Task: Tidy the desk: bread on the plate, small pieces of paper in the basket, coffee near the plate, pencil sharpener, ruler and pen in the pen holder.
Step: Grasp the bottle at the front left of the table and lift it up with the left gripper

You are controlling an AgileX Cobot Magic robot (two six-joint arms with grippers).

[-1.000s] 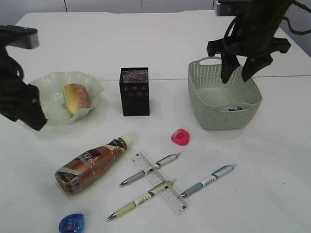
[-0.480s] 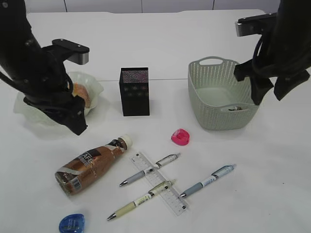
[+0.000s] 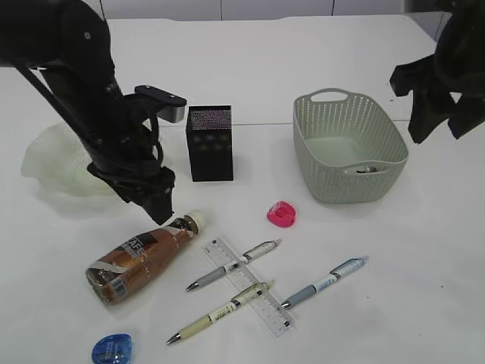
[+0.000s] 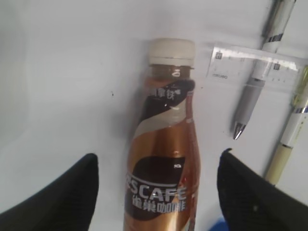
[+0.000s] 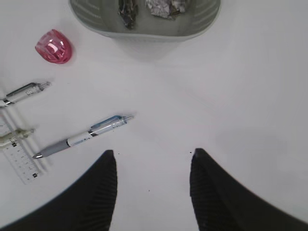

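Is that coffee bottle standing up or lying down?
Lying down. The coffee bottle rests on its side on the table, cap on, pointing toward the basket.

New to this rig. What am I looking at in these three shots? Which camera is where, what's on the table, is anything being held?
It is a two-armed robot; each arm ends in a two-fingered tool. One picture is taken from in front, looking down at a slant. The other two come from cameras on the wrists, looking past each tool's fingers.

The left tool is open, over a coffee bottle lying on its side. The right tool is open over bare table, beside the basket, which holds crumpled paper.

Also on the table: a black pen holder, a pale wavy plate partly hidden by the left arm, a pink sharpener, a blue sharpener, a clear ruler and three pens lying on or near it.

Nothing is held.
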